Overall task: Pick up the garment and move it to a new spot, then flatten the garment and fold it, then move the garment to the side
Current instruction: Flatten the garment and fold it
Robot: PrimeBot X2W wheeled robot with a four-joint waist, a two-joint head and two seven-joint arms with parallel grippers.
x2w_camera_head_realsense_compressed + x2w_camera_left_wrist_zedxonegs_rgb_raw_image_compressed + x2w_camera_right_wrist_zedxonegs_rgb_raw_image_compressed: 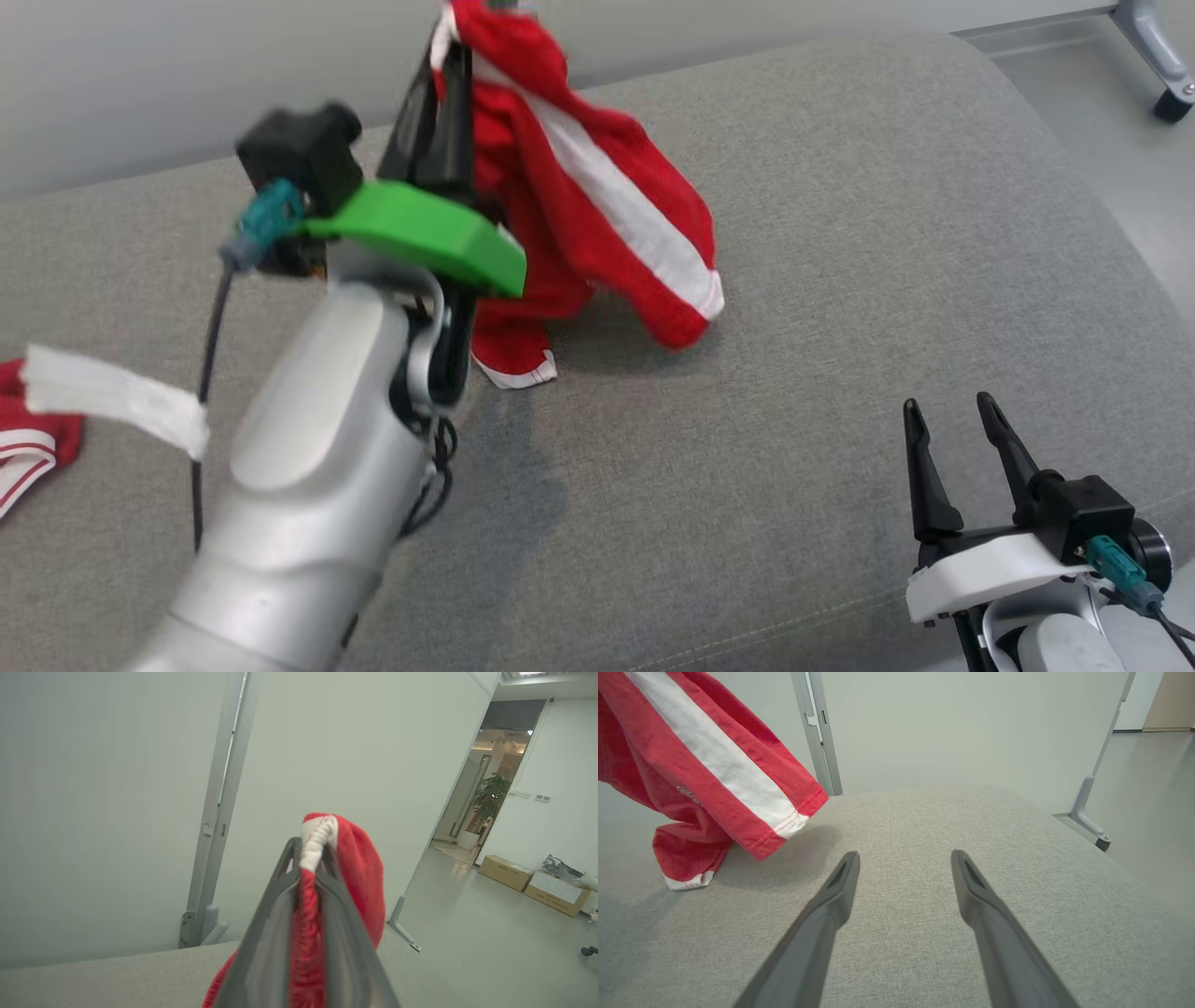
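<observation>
At the far left edge of the head view, a second piece of red and white cloth [26, 448] is seen lying on the grey cushion [840, 280], well apart from the work. Further right, the left gripper [308, 856] is raised high and is clamped narrowly on a bunched, white-edged fold of the red garment [579, 215], which hangs from it in a crumpled drape. One lower hem [518, 366] appears to touch the cushion, while the white-striped part is held just clear of it. The carrying step is judged to be in hand, with flattening and folding not yet done. For it to be done well, the garment should be lifted until that hem is free of the surface, so that it is not dragged and twisted, and then taken over the open stretch of cushion in the middle. At the lower right, the right gripper [962, 411] is seen low, its fingers spread wide with nothing between them. It could be brought to a free corner once the garment is set down, so that the cloth can be drawn flat
</observation>
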